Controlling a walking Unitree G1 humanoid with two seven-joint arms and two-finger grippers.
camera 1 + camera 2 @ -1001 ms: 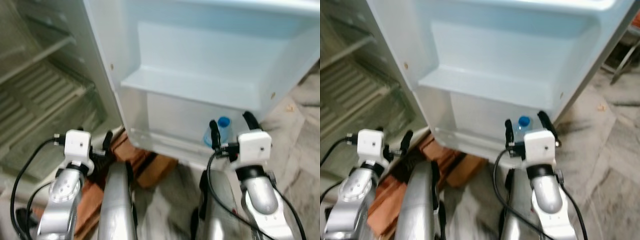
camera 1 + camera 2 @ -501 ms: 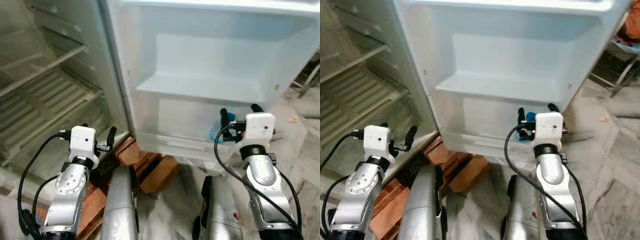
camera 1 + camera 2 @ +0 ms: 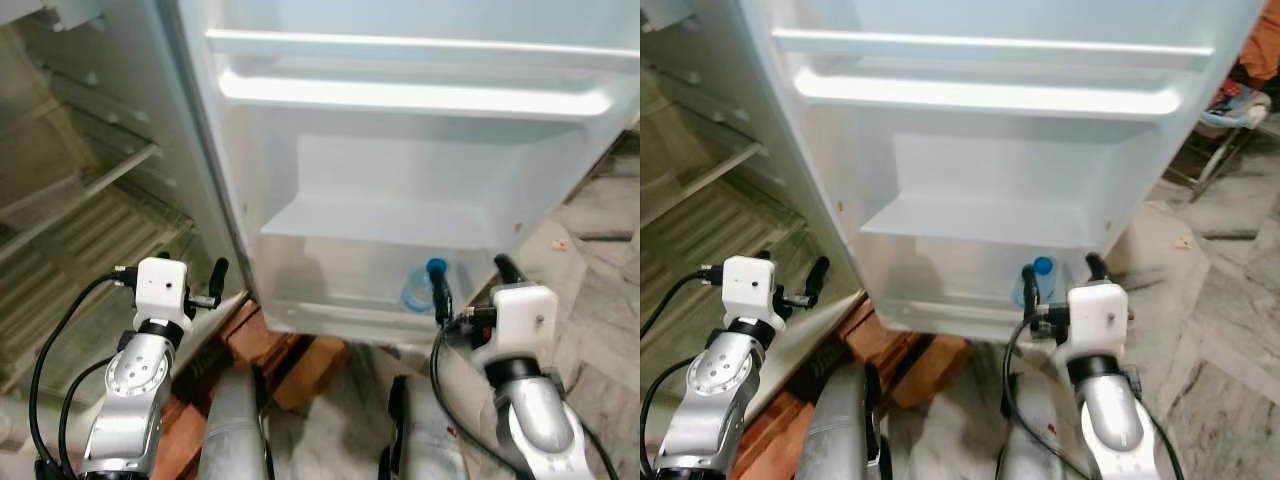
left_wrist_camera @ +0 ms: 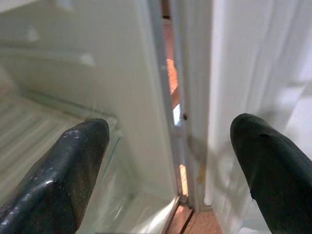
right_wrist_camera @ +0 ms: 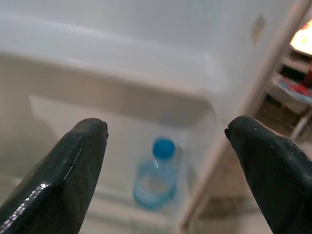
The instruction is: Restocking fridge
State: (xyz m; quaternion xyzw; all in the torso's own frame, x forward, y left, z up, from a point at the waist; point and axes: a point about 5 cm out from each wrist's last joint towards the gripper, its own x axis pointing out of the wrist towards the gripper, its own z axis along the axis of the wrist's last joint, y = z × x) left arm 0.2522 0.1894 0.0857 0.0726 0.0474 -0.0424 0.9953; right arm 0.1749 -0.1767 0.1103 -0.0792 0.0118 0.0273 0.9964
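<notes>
A clear water bottle with a blue cap stands upright in the bottom bin of the open fridge door, near the bin's right end. My right gripper is open just in front of that bin, fingers pointing at the door. In the right wrist view the bottle stands a little ahead, between the lines of the two fingertips, and nothing touches it. My left gripper is open and holds nothing, low by the door's hinge edge, with one finger showing beside the fridge body.
The fridge compartment with wire shelves lies open at the left. The door's upper shelves hold nothing. Red-brown bricks prop the fridge at floor level. Marble floor and a metal-legged stand lie to the right.
The camera has tilted up, showing more of the door. My right gripper has risen a little by the bottle, which stays in the bin. The left gripper has risen too.
</notes>
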